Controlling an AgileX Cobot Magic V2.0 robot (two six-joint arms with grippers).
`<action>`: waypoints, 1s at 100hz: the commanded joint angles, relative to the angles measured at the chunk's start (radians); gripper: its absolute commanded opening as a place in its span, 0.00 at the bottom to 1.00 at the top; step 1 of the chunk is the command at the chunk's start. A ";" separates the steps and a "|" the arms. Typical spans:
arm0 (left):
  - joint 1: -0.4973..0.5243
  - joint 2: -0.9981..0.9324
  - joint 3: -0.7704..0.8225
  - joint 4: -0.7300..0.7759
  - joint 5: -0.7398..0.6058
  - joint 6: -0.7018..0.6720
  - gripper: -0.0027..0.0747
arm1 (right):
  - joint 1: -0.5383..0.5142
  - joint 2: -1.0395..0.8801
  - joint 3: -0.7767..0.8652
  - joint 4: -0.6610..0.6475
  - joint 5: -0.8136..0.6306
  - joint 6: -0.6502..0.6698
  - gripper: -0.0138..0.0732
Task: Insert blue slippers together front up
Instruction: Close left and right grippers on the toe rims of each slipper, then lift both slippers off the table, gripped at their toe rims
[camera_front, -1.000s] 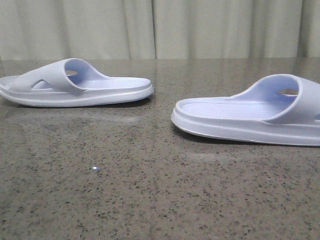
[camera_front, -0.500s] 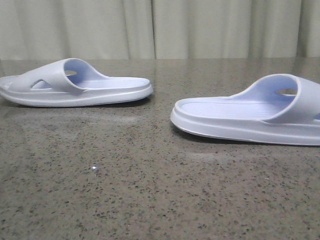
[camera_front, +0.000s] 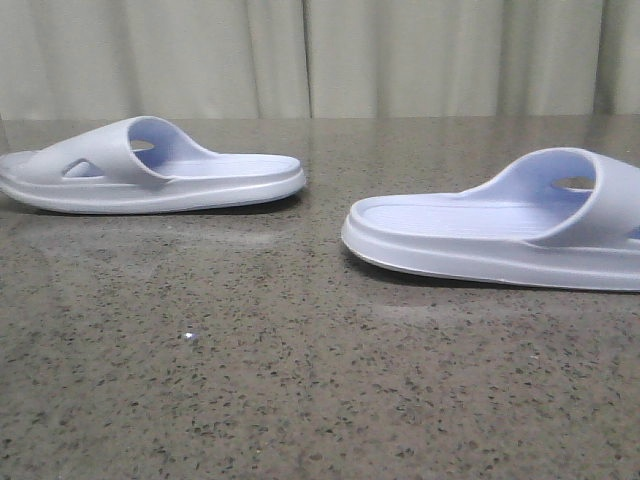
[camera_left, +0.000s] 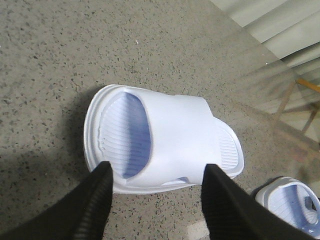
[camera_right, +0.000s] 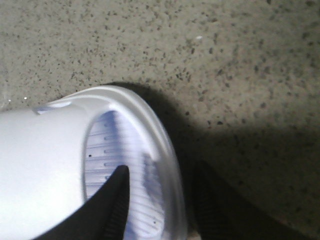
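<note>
Resting apart on table (camera_front: 300, 380), blue slippers (camera_front: 150, 170), left fingers (camera_left: 95, 200) wide, right fingers (camera_right: 117, 200) straddling slipper rim.

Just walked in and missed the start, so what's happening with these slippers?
Two blue slippers lie apart on the table, soles down. The left gripper is open above the left slipper, straddling its strap side without gripping. The right gripper has one finger inside the right slipper and one outside its edge. Neither slipper is lifted yet.
</note>
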 joint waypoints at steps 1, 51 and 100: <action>0.003 -0.025 -0.031 -0.061 0.039 0.005 0.49 | -0.005 -0.004 -0.032 0.072 0.036 -0.042 0.44; 0.003 -0.025 -0.033 -0.061 0.041 0.005 0.49 | -0.005 0.032 -0.034 0.088 0.060 -0.056 0.04; 0.003 0.117 -0.121 -0.056 0.115 0.003 0.49 | -0.005 0.032 -0.034 0.120 0.058 -0.056 0.04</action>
